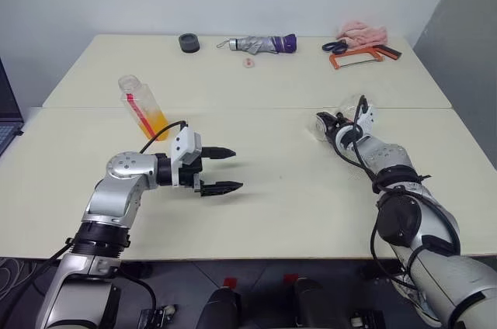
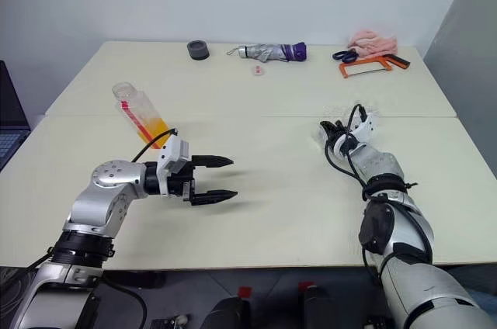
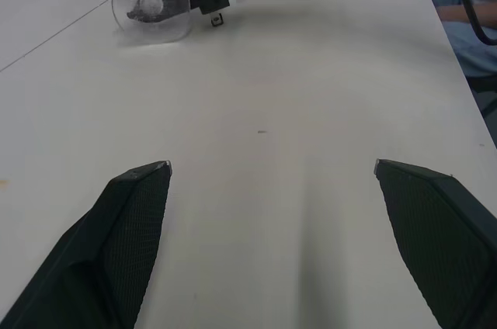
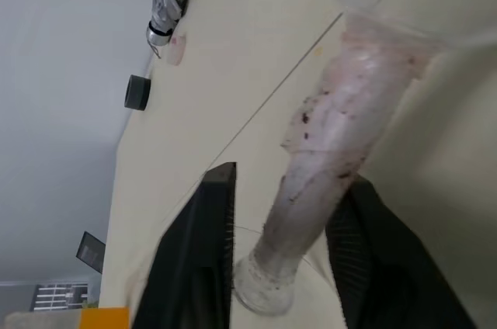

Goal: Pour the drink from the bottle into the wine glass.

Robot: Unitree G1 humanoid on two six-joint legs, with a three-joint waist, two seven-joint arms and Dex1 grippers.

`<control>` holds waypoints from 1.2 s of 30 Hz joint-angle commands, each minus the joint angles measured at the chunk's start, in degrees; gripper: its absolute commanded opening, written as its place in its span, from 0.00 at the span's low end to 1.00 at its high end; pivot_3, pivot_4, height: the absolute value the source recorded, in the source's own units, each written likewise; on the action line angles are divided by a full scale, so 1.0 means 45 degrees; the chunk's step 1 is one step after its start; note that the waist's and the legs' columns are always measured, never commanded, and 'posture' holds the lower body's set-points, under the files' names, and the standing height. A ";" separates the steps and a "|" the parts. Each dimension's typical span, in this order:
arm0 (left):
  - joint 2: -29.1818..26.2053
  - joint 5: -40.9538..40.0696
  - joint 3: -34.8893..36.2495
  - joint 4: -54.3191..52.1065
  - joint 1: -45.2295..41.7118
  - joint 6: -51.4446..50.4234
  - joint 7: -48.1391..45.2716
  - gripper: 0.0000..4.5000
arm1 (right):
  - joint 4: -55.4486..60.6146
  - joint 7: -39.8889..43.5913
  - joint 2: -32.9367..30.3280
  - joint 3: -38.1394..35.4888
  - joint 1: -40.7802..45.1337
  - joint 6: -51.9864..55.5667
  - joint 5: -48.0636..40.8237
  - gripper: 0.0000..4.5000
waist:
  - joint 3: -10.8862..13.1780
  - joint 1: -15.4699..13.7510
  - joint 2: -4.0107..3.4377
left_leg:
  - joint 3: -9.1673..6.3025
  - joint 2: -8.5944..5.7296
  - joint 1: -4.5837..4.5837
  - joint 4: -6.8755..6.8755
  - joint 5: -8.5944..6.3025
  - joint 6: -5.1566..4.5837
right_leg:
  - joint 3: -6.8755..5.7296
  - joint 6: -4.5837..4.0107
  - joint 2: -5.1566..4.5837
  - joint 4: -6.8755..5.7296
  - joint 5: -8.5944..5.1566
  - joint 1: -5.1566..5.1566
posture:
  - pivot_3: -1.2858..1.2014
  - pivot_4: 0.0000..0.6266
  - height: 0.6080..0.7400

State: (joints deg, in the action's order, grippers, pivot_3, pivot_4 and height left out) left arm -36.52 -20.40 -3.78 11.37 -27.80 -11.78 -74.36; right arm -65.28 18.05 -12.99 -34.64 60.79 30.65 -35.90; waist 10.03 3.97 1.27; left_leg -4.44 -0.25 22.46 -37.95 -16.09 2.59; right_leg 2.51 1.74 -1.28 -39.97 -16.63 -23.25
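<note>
The bottle point(image 1: 140, 109) stands tilted at the left of the table, uncapped, with the orange drink point(image 1: 154, 123) in its lower part. My left gripper point(image 1: 236, 169) hovers just right of it, pointing across the table, open and empty, its fingers point(image 3: 128, 212) wide apart. The wine glass point(image 1: 359, 105) lies on its side at the right, its round foot point(image 3: 151, 5) facing my left gripper. My right gripper point(image 4: 287, 178) is closing on the glass's stem point(image 4: 326, 143), one finger on each side.
Along the far edge lie a black round object point(image 1: 189, 43), a folded grey-and-purple umbrella point(image 1: 260, 43), scissors point(image 1: 335, 46), an orange hacksaw point(image 1: 357, 56) and a pink cloth point(image 1: 363, 32). A small pinkish cap point(image 1: 248, 63) sits near the umbrella. A laptop point(image 1: 6, 123) shows at the left edge.
</note>
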 commanded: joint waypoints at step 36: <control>0.0294 -0.0065 0.0097 -0.1976 0.0292 -0.1082 0.1249 1.00 | 0.4140 0.0161 0.1494 0.7317 -0.6044 -1.0551 0.7428 0.04 | -0.0151 0.0024 0.0003 | -0.0050 -0.0012 -0.0141 0.0026 -0.0004 -0.0004 | -0.0009 0.0000 0.0007 0.0033 -0.0003 0.0137 | 0.52 0.24 1.00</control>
State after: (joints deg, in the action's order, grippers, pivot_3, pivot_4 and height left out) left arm -34.77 -19.51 -5.05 5.08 -26.54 -16.20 -69.67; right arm -45.17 16.60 -7.27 -3.88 34.99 -17.23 -3.43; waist 9.35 4.08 1.28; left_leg -4.66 -0.30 21.78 -37.83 -16.11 2.57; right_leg 2.47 1.74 -1.23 -39.79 -16.65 -22.60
